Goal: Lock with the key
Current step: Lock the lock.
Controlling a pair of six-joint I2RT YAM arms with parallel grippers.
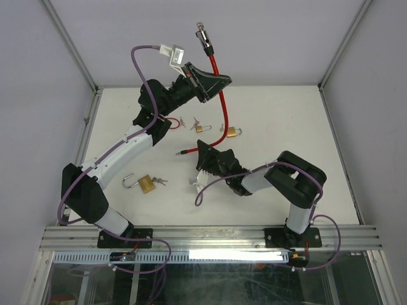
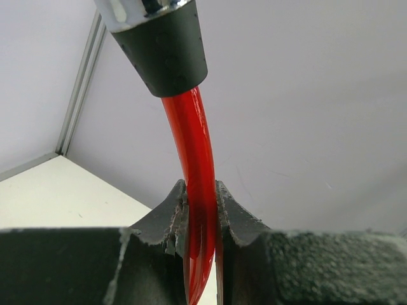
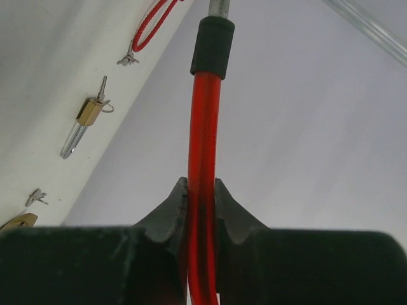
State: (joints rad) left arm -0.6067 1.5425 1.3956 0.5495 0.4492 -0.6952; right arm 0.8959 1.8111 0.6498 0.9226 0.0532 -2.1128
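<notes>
At the left of the table (image 1: 286,127) an open brass padlock (image 1: 146,184) is seen lying with keys at its side, well apart from both arms; further in, loose keys (image 1: 184,122) and a small padlock (image 1: 202,127) are laid near the middle.

The red cable lock (image 1: 223,117) is held off the table by both arms; its long axis is run from far to near in a shallow curve. The left fingers (image 2: 178,210) are closed on the cable just below the lock head (image 1: 203,35), which is raised above them at the far side; the right fingers (image 3: 175,203) are closed on the cable near the pin end (image 1: 185,152), which is pointed leftward, low over the table.

The two ends are thus kept well apart, head high and far, pin low and near; the pin is judged to need swinging up and round to the head, for which the right arm is the better placed. Which key fits cannot be told.

To the right of the cable a closed brass padlock (image 1: 234,131) is left lying.
</notes>
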